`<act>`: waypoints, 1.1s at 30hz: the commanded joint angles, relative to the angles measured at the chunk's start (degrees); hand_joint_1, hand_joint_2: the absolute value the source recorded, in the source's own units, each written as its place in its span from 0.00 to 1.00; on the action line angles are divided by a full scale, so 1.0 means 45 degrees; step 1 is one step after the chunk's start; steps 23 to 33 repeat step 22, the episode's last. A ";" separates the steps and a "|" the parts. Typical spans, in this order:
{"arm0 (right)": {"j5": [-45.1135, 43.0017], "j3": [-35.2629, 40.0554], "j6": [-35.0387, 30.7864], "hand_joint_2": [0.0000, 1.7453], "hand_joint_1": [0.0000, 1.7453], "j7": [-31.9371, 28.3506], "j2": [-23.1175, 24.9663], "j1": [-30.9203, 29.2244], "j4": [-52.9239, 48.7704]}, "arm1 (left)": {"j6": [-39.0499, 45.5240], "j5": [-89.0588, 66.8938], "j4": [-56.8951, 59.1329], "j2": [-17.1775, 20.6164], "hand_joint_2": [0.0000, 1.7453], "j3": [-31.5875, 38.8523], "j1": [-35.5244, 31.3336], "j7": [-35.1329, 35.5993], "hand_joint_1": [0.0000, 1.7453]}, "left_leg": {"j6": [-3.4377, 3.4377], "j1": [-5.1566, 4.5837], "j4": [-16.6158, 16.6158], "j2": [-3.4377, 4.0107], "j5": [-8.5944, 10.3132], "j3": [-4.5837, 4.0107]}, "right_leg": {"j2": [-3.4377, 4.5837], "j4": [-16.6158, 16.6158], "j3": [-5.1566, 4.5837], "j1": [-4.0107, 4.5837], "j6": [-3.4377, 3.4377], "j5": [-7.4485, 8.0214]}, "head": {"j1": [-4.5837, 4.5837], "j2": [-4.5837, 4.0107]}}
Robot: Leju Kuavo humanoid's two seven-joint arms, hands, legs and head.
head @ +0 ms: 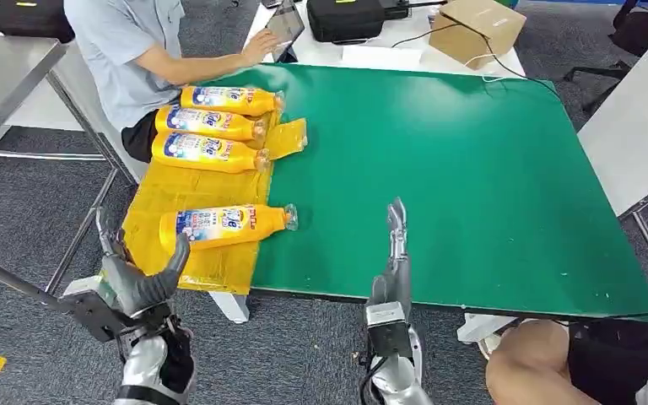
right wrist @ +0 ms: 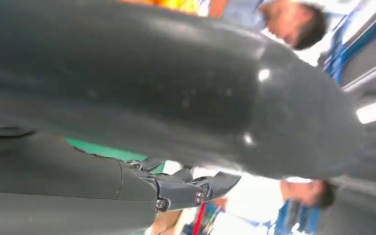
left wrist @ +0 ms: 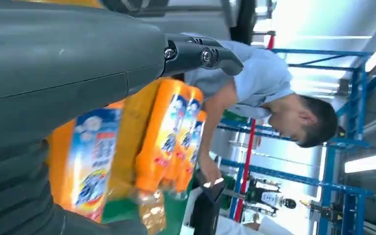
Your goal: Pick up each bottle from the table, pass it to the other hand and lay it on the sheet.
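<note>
A green mat [head: 472, 169] covers most of the table and serves as the landmark here; a yellow sheet [head: 160, 198] lies against its left edge, hanging a little over the table's near corner. Four orange bottles rest on that sheet, all on their sides with caps pointing toward the mat: three [head: 215, 126] packed side by side at the far end, and the nearest bottle [head: 224, 225] alone at the near end, its clear cap just crossing onto the green. The left hand [head: 139, 283] hovers just off the sheet's near corner, fingers apart and curled loosely around nothing, thumb raised close to the base of the nearest bottle (whether it touches the bottle cannot be told). The right hand [head: 395, 253] stands edge-on over the mat's near edge, fingers held straight and together, gripping nothing. Beyond the mat's far edge, on white tabletop, sit a cardboard box [head: 477, 29], a black case [head: 346, 17] and a tablet [head: 287, 25] that a seated person in a grey shirt [head: 126, 51] reaches toward. Another person's bare knee [head: 527, 363] shows off the mat's near right corner. Grey carpet [head: 25, 219] covers the floor, and steel-topped tables stand on either side.
</note>
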 commanded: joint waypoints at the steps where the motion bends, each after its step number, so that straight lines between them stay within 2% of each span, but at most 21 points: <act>1: -0.0206 -0.0534 -0.1262 0.00 0.00 -0.0479 0.0264 -0.0089 0.1137 | -0.0620 -0.0421 -0.0424 0.0089 0.00 -0.1392 0.0796 0.0545 0.00 | -0.0008 0.0007 -0.0013 -0.0003 -0.0005 0.0041 | -0.0018 -0.0012 0.0046 0.0012 -0.0017 -0.0010 | -0.0005 0.0000; 2: -0.0452 -0.0582 -0.1288 0.00 0.00 -0.0543 0.0283 -0.0079 0.1024 | -0.0689 -0.0480 -0.0324 0.0110 1.00 -0.1519 0.0748 0.0545 0.00 | -0.0014 0.0009 -0.0018 -0.0004 -0.0018 0.0084 | -0.0028 -0.0017 0.0089 0.0017 -0.0028 -0.0024 | -0.0005 0.0000; 5: 0.1503 -0.2081 -0.1655 0.00 0.00 -0.0618 0.0777 0.0180 -0.0138 | -0.1040 -0.0784 0.0019 0.0170 1.00 -0.1954 0.0517 0.0696 0.00 | -0.0006 0.0006 -0.0013 -0.0034 -0.0013 0.0075 | -0.0050 -0.0009 0.0090 0.0013 -0.0023 -0.0030 | 0.0000 0.0000; 7: 0.1674 -0.2398 -0.1655 0.00 0.00 -0.0618 0.0930 0.0308 -0.0402 | -0.1063 -0.1195 0.0115 0.0261 1.00 -0.2212 0.0448 0.0375 0.00 | -0.0002 0.0002 -0.0007 -0.0027 0.0000 0.0043 | -0.0041 0.0000 0.0054 0.0006 -0.0012 -0.0016 | -0.0005 0.0000; 8: 0.1951 -0.2625 -0.1655 1.00 0.00 -0.0618 0.0959 0.0456 -0.0746 | -0.0993 -0.1303 0.0127 0.0242 1.00 -0.2251 0.0465 0.0350 0.00 | -0.0006 0.0005 -0.0008 -0.0036 -0.0014 0.0075 | -0.0057 -0.0003 0.0092 0.0011 -0.0021 -0.0032 | 0.0000 0.0000; 9: 0.2577 -0.2901 -0.1655 1.00 0.00 -0.0618 0.1083 0.0787 -0.1388 | -0.1170 -0.1276 0.0188 0.0310 1.00 -0.2379 0.0447 0.0369 0.00 | -0.0005 0.0001 -0.0013 -0.0036 -0.0001 0.0055 | -0.0051 -0.0004 0.0068 0.0006 -0.0016 -0.0020 | -0.0005 0.0000; 11: 0.2509 -0.2577 -0.1655 1.00 0.00 -0.0557 0.0951 0.1211 -0.1511 | -0.1513 -0.1075 0.0231 0.0430 1.00 -0.2445 0.0453 0.0399 0.00 | -0.0002 0.0002 -0.0012 -0.0033 0.0004 0.0037 | -0.0041 -0.0007 0.0049 0.0005 -0.0010 -0.0010 | -0.0005 0.0000; 19: 0.1976 -0.3031 -0.1655 1.00 0.00 -0.0618 0.0866 0.1123 -0.1145 | -0.3013 -0.0801 0.0538 0.0765 1.00 -0.2370 0.0482 -0.0140 0.00 | -0.0008 0.0001 -0.0023 -0.0016 -0.0002 0.0064 | -0.0028 -0.0016 0.0068 0.0005 -0.0016 -0.0011 | -0.0005 0.0000; 33: 0.2026 -0.2927 -0.1655 1.00 0.00 -0.0618 0.0877 0.1234 -0.1343 | -0.3176 -0.0761 0.0612 0.0599 1.00 -0.2297 0.0441 -0.0498 0.00 | -0.0007 0.0003 -0.0022 -0.0015 -0.0003 0.0062 | -0.0028 -0.0017 0.0068 0.0009 -0.0015 -0.0009 | -0.0005 0.0000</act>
